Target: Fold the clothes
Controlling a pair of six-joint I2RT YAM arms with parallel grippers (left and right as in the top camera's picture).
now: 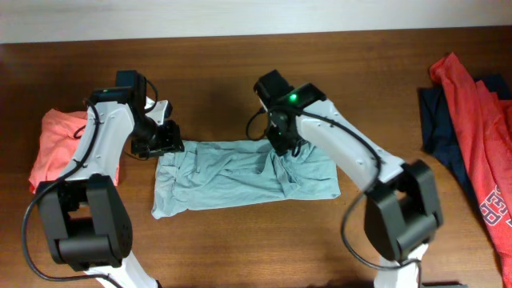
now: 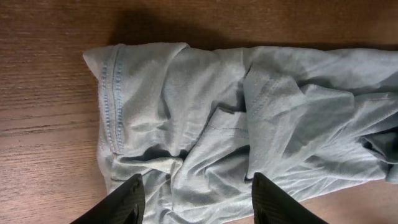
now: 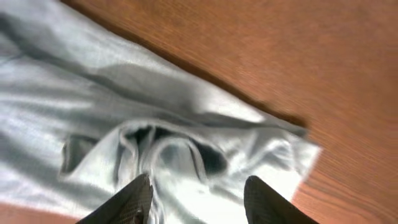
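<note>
Your left gripper (image 2: 199,202) has its jaws well apart and holds nothing. It is poised over the stitched end of the pale grey-blue T-shirt (image 2: 249,124). Your right gripper (image 3: 196,199) is also parted, above a rumpled fold, with no cloth clamped. Seen from overhead, that shirt lies crumpled in the middle of the table (image 1: 240,48), with the left gripper at its 10 o'clock corner and the right at its 1 o'clock edge. A coral-orange shirt (image 1: 56,144) sits at the table's 9 o'clock, and a red shirt (image 1: 480,136) over a navy shirt (image 1: 436,120) at 3 o'clock.
</note>
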